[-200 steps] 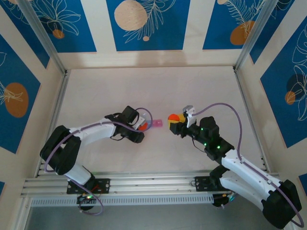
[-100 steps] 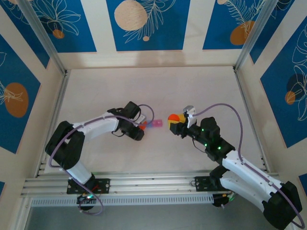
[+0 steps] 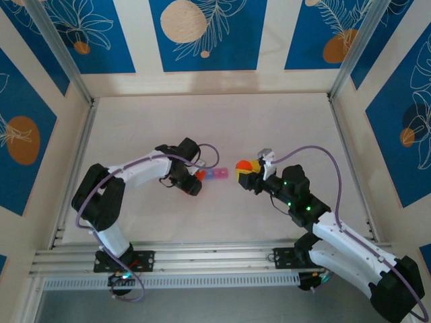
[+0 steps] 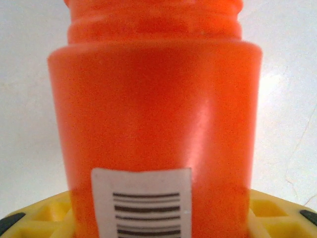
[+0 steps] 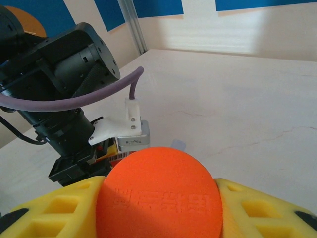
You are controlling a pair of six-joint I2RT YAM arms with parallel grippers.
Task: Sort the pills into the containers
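Left fingers (image 4: 44, 215) clamped on orange bottle (image 4: 156, 114), just beside containers (image 3: 217, 174) on desk (image 3: 283, 114); right fingers (image 5: 54, 213) gripping orange cap (image 5: 161, 196), held apart

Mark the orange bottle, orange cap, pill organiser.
orange bottle (image 4: 158, 114), left wrist view, mid body.
orange cap (image 5: 158, 193), right wrist view, face centre.
pill organiser (image 3: 216, 174), top external view, middle box.
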